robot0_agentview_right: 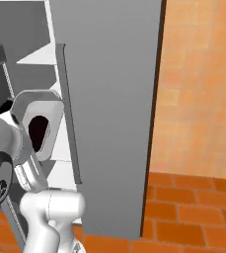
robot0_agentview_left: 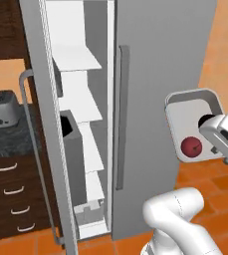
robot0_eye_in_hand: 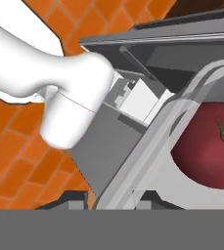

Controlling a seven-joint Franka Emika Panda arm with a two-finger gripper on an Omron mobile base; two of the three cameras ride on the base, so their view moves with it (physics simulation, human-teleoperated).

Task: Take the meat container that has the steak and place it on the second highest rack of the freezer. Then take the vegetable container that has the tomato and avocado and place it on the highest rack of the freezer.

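Tomato (robot0_agentview_left: 191, 146), a smooth dark-red ball, sits loose in the shallow pale-grey rounded plastic container (robot0_agentview_left: 187, 110) that the white arm's two-finger gripper (robot0_agentview_left: 211, 130) holds up in the air, out in front of the closed right door of the tall grey-silver freezer (robot0_agentview_left: 160, 74). From the left base camera the tray is at about three o'clock, tipped steeply so its open face shows, with the tomato settled at the low end near six o'clock of the tray. A blackish shape beside the wrist may be the avocado; I cannot be sure. The jaws look clamped on the tray's thin rim, though the fingertips themselves are hidden.

The tray seems light and stiff, with a smooth lip that could slide between the pads. Its load is round and free to roll, so a tilt this steep risks spilling it. Holding the rim and levelling out would suit best. The white shelf panels (robot0_agentview_left: 78, 60) stand at eleven o'clock behind the open left door.
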